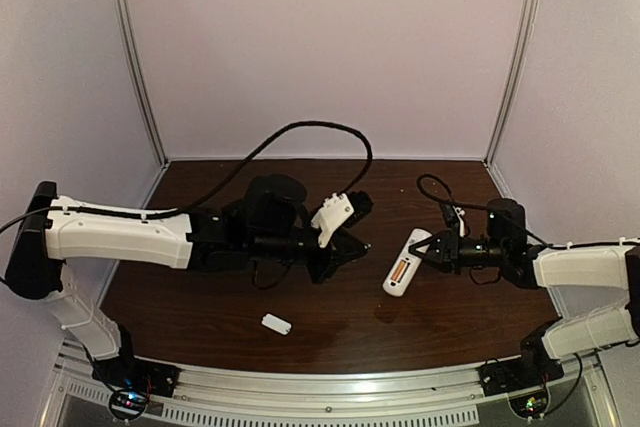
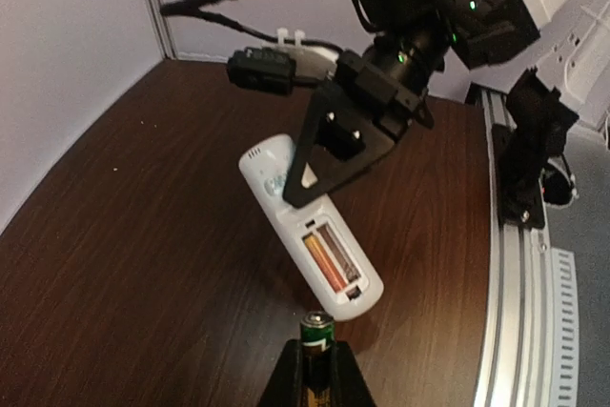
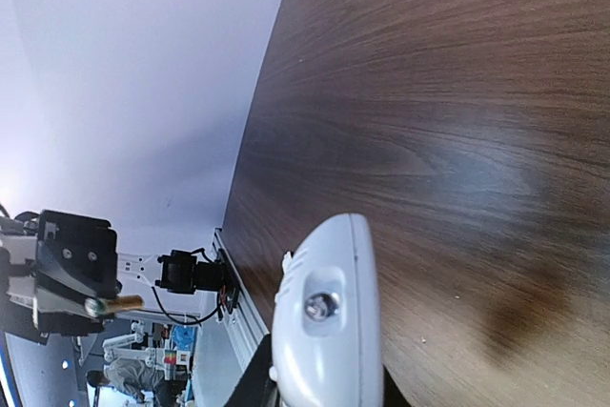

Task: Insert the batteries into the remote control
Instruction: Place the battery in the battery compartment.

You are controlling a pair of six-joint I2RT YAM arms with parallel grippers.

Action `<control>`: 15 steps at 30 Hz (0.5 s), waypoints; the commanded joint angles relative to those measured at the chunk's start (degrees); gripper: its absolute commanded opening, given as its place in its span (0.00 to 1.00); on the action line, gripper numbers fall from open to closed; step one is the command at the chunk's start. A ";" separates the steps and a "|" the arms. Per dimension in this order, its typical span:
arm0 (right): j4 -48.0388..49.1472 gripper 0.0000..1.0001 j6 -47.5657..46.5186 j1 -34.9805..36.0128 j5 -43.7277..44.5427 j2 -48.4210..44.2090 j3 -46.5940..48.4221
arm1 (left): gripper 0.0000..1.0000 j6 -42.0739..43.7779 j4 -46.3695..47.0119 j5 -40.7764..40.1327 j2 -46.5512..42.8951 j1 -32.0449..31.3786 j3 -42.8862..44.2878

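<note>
White glossy oblong plastic remote control (image 1: 404, 265), back open, slim orange battery (image 2: 322, 262) seated inside. Right pincer (image 1: 428, 247) clamped on its upper half, above dark wood-grain worktop (image 1: 200, 317). Left pincer (image 2: 317, 369) pinches golden-brass battery (image 2: 316, 331), just short of remote's lower end. Small white cover (image 1: 276, 324) flat on worktop, left of remote.

Small white cover piece (image 1: 276, 324) — flat on dark wooden table (image 1: 340, 337), pale lilac walls (image 1: 330, 47)

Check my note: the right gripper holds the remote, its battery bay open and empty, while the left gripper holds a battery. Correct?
Not empty: the left wrist view shows an orange battery in the open bay of the remote. Otherwise right: the right gripper holds it, the left gripper a second battery.
</note>
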 commanded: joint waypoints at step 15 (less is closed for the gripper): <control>22.23 0.00 11.05 12.55 4.64 7.94 5.27 | 0.00 -15.80 28.78 -9.50 5.48 -2.89 -3.45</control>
